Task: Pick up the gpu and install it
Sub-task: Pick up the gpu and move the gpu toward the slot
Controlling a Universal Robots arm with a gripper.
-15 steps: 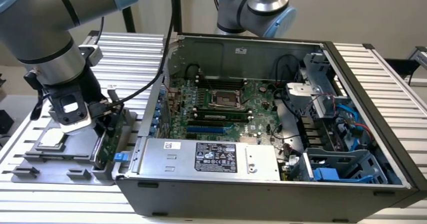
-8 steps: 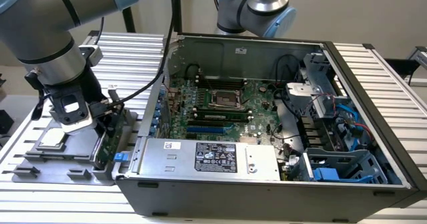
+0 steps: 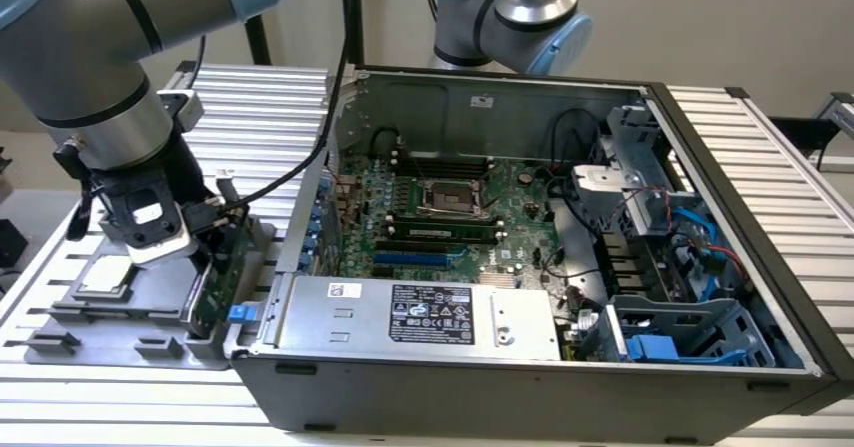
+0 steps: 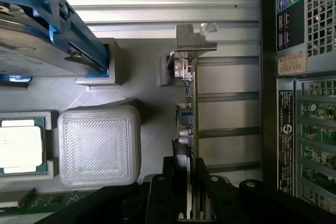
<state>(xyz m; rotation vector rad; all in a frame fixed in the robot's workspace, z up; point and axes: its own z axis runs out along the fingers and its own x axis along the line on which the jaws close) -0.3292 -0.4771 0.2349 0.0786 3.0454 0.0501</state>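
The fingers of the gripper are closed narrowly on the gpu, one on each face. The card stands on edge in the grey holder tray, left of the computer case. Its long axis runs alongside the case wall, with the silver bracket at the back end. The power supply label is too small to read.

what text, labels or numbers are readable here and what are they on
No text reads clearly enough to quote.
Black label on the power supply: too small.
White sticker on the power supply: blurred.
Stickers on the computer case: too small.
Processor chip: washed out.
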